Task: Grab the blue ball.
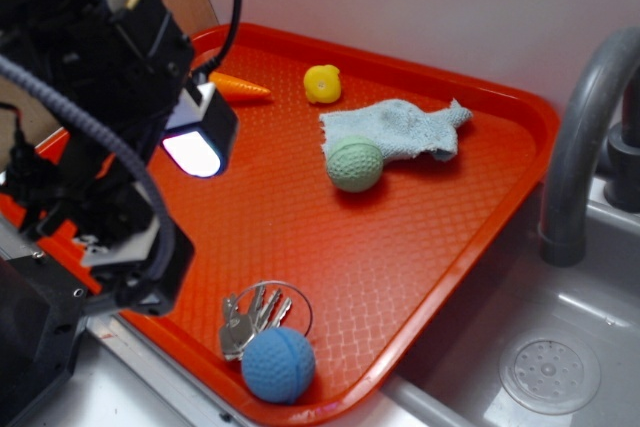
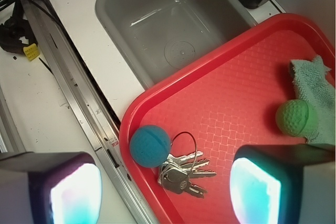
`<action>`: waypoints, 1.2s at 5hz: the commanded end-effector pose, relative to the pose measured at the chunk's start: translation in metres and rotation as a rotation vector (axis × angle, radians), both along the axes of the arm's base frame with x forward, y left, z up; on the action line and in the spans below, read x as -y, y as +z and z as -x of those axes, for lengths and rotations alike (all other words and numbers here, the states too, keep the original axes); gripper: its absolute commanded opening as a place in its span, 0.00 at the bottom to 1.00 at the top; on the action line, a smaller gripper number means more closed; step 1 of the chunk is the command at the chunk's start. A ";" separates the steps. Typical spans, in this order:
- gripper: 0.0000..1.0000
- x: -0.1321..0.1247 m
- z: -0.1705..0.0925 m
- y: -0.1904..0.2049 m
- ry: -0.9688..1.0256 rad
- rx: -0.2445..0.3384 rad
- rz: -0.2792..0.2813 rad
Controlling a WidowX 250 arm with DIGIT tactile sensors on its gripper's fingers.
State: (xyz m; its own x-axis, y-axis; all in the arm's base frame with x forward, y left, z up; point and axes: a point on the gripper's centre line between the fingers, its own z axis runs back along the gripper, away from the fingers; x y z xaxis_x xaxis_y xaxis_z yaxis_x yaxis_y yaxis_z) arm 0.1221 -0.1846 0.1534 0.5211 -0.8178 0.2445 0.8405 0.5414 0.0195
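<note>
At tray's (image 1: 520, 147) near corner by sink (image 2: 157, 30): blue ball (image 1: 278, 364), touching keys (image 1: 248, 319). Green ball (image 1: 355, 164) mid-tray against cloth (image 1: 400, 127). Gripper (image 2: 157, 192) spread wide, empty, above tray.

The black arm (image 1: 90, 127) hung in from the left, wrist tipped down. The gripper (image 2: 157, 192) was spread wide with nothing between its fingers, and both pads (image 2: 257, 190) glowed bright, pale teal in the wrist view

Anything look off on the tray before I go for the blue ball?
One thing: the blue ball sits at the tray's rim, touching a bunch of keys. The gripper could snag them.
</note>
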 end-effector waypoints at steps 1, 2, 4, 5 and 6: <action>1.00 0.012 0.011 -0.059 -0.215 0.049 -0.104; 1.00 0.016 0.012 -0.088 -0.288 -0.039 -0.108; 1.00 0.018 0.021 -0.114 -0.348 -0.139 -0.100; 1.00 0.016 0.023 -0.114 -0.343 -0.160 -0.093; 0.00 0.015 0.024 -0.114 -0.324 -0.165 -0.102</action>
